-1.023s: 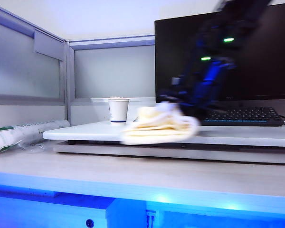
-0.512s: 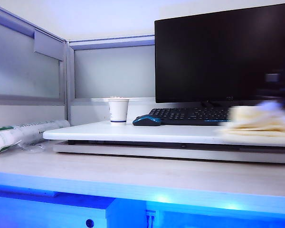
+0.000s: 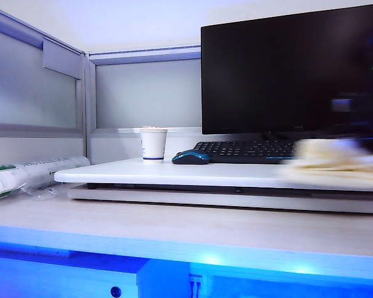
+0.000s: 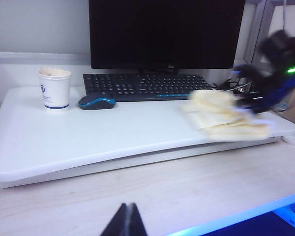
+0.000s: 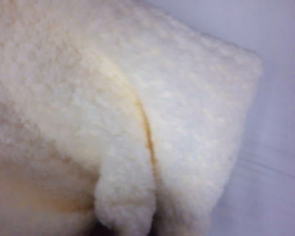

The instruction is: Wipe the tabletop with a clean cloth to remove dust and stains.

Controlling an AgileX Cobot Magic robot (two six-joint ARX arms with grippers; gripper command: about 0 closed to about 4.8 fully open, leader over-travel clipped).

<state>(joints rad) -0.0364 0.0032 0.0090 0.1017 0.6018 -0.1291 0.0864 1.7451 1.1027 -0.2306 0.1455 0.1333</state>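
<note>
The cloth (image 3: 326, 158), a fluffy cream-yellow and white folded towel, lies blurred on the right end of the glossy white tabletop (image 3: 174, 173). My right gripper (image 4: 247, 104) is at the cloth's far side, its dark arm a blur beside the monitor. In the right wrist view the cloth (image 5: 113, 113) fills the frame and hides the fingers, which are shut on it. The left wrist view shows the cloth (image 4: 226, 120) near the right corner of the tabletop (image 4: 88, 140). My left gripper (image 4: 128, 222) hangs shut and empty over the pale wood desk in front of the board.
A paper cup (image 3: 153, 145) stands at the board's back left, with a blue-black mouse (image 3: 191, 158) and a black keyboard (image 3: 248, 151) beside it. A large dark monitor (image 3: 286, 68) stands behind. A wrapped roll (image 3: 31, 174) lies on the desk at the left, by the partition.
The right arm swept the cloth from the middle of the tabletop to its right end, uncovering the mouse and keyboard. Over the last half second it was still moving. The left gripper kept still.
</note>
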